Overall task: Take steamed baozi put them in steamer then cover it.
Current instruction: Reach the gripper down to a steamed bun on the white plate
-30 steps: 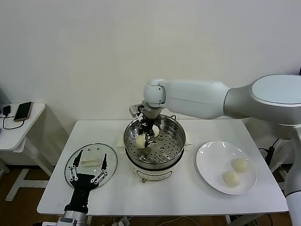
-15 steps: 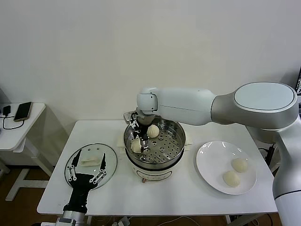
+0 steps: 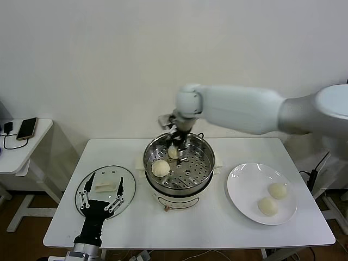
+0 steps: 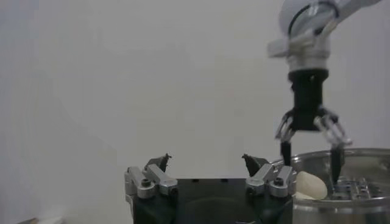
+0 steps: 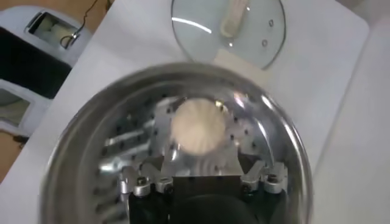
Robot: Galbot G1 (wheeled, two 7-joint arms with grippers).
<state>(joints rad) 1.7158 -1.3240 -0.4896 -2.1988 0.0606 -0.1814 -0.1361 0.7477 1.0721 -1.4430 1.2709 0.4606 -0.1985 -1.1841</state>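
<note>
The steamer (image 3: pixel 202 173) stands mid-table with two baozi on its tray: one at the front left (image 3: pixel 160 168), one at the back (image 3: pixel 173 154) partly behind my fingers. My right gripper (image 3: pixel 178 148) hangs open and empty over the back of the tray. Its wrist view shows the open gripper (image 5: pixel 200 160) above a baozi (image 5: pixel 198 126). Two more baozi (image 3: pixel 278 190) (image 3: pixel 267 206) lie on the white plate (image 3: pixel 244 185). The cover (image 3: pixel 128 182) lies flat at the left, with my left gripper (image 3: pixel 100 197) open over it. The left wrist view shows that gripper (image 4: pixel 205 164) open.
A small side table (image 3: pixel 11 155) with a phone (image 3: pixel 26 128) stands off the left. The wall is close behind the table. The plate sits near the table's right front. The cover also shows in the right wrist view (image 5: pixel 256 36), beyond the steamer rim (image 5: pixel 79 140).
My right gripper let go of a baozi at the tray's front left, then rose and moved toward the back. That baozi now lies free. The left arm has not moved.
</note>
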